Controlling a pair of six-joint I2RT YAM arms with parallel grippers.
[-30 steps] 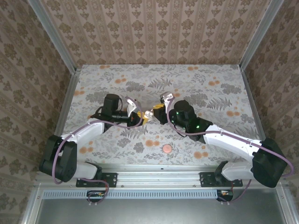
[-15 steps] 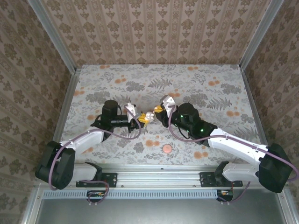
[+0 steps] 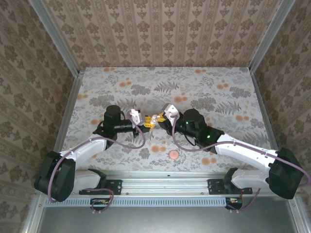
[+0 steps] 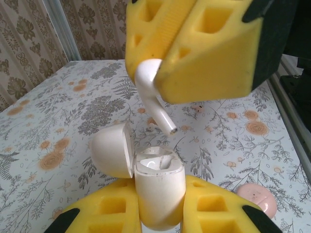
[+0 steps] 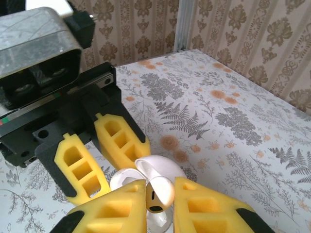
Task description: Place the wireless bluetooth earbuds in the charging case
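Nearest my bases, a small round pink disc (image 3: 173,155) lies flat on the floral-printed worktop (image 3: 233,107), at about 5 o'clock from where my two claws meet.

Farther out, my left claw (image 4: 160,213) is clamped on the white glossy plastic charging case (image 4: 159,194), gripped between its yellow foam fingers (image 4: 104,211). In my left wrist view the case's mouth faces up. Its domed lid (image 4: 112,150) hangs open at 10 o'clock of the body, baring the well.

At 12 o'clock above that opening, my right claw (image 4: 167,53) pinches the white stemmed plastic earbud (image 4: 153,94). The stem slants down toward 5 o'clock, its tip near the case mouth and, as far as I can tell, apart from it.

From overhead, the claws face tip to tip at mid-worktop, left at 9 o'clock, right at 3 o'clock.
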